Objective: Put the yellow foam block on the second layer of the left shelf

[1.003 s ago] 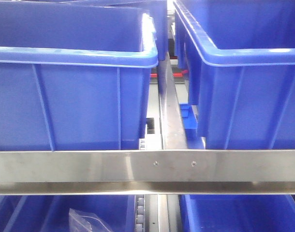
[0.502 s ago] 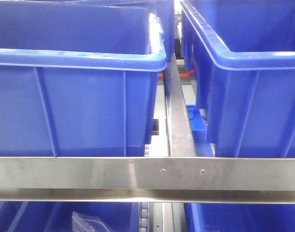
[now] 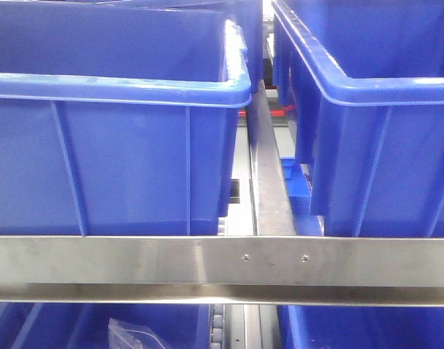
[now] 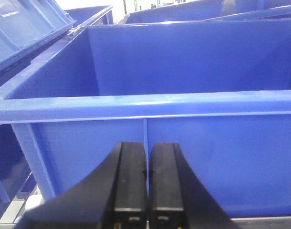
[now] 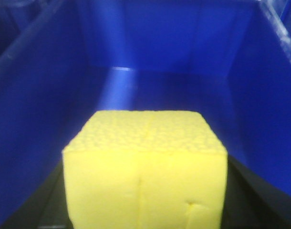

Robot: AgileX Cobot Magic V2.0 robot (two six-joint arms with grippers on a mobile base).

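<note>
Held the yellow foam block (image 5: 144,167) clamped in the right pincer (image 5: 144,210) over a blue bin's (image 5: 36,95) interior, presumably for release there, left pincer (image 4: 147,191) shut, empty, parked before another bin (image 4: 150,102)

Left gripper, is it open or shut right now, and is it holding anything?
Shut and empty. In the left wrist view, the left gripper has its two black fingers pressed together with nothing between them, facing a blue bin.
</note>
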